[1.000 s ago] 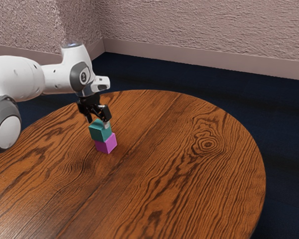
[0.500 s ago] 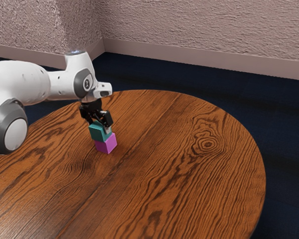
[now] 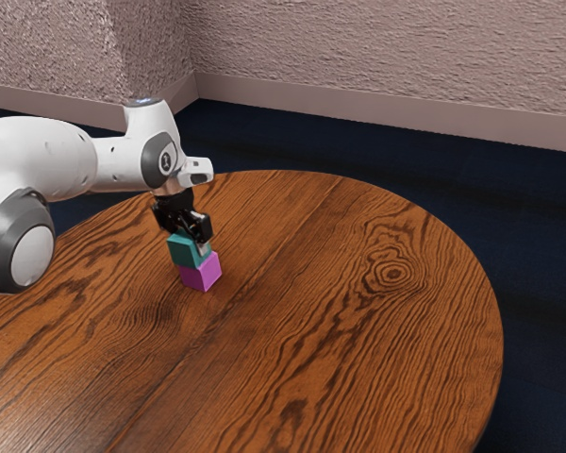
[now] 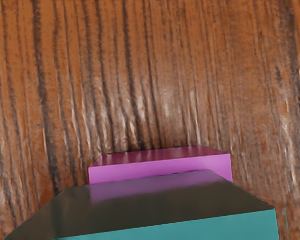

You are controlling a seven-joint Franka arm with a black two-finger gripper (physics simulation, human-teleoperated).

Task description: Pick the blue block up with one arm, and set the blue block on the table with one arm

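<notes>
Teal-blue block (image 3: 185, 250) above vivid magenta-purple block (image 3: 201, 275), brown table (image 3: 358, 349) with dark, swirling grain.

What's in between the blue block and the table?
A pink block! The exterior view shows it standing on the table, right under the blue block.

Upper block (image 3: 184, 251): on lower block (image 3: 201, 276). Lower block: on table (image 3: 330, 321), exterior view's left half. Wall (image 3: 387, 57): beyond table.
</notes>
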